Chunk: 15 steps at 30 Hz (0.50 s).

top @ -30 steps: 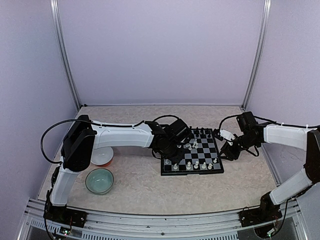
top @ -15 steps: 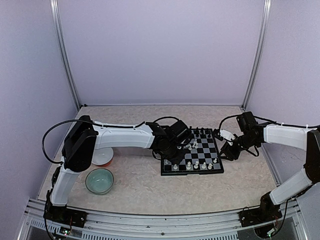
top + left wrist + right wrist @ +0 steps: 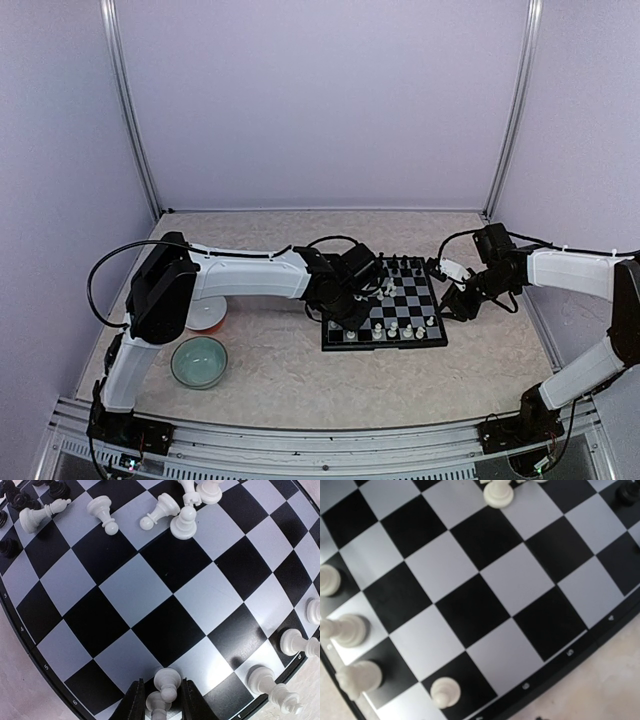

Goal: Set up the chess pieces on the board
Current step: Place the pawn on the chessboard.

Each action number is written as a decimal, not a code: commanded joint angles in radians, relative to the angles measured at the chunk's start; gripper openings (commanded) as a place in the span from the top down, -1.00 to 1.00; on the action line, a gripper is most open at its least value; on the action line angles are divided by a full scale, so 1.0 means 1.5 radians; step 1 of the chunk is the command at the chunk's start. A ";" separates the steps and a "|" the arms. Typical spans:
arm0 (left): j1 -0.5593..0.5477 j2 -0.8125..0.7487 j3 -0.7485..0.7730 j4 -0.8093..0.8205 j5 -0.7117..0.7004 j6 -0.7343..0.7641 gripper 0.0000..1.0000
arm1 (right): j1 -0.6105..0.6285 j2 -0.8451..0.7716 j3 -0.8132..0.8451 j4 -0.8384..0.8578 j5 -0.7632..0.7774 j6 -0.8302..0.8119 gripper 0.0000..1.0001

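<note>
From above, the small black-and-white chequered board with a thin black rim (image 3: pixel 390 345) lies between the two arms. The left gripper (image 3: pixel 352 293) is over the board's left side. The right gripper (image 3: pixel 458 300) hangs just off the board's right edge, too small here to read its opening. In the left wrist view the two black fingers (image 3: pixel 134 705) stand a little apart, with a small white plastic pawn (image 3: pixel 167 680), seemingly upright, between them close to the board's rim. Whether the pads press on it I cannot tell. A loose cluster of toppled white pieces (image 3: pixel 161 507) lies straight ahead of the fingers, toward the board's middle, so the left arm is much the nearer. Any withdrawal probably has to follow the pawn's upright axis, not go sideways. The right wrist view shows board squares and a row of standing white pieces (image 3: pixel 350 630) along the board's edge. That gripper's own fingers do not show, so their state cannot be told.
</note>
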 commanded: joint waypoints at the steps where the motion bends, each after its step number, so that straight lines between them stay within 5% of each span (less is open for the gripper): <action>1: -0.004 0.004 0.023 -0.008 -0.013 0.002 0.44 | 0.008 0.008 -0.006 -0.012 0.000 -0.006 0.08; 8: -0.005 0.014 0.046 -0.010 -0.022 0.014 0.37 | 0.008 0.007 -0.006 -0.012 -0.001 -0.007 0.07; 15: -0.007 0.017 0.045 -0.011 -0.015 0.013 0.55 | 0.008 0.008 -0.006 -0.012 -0.002 -0.008 0.07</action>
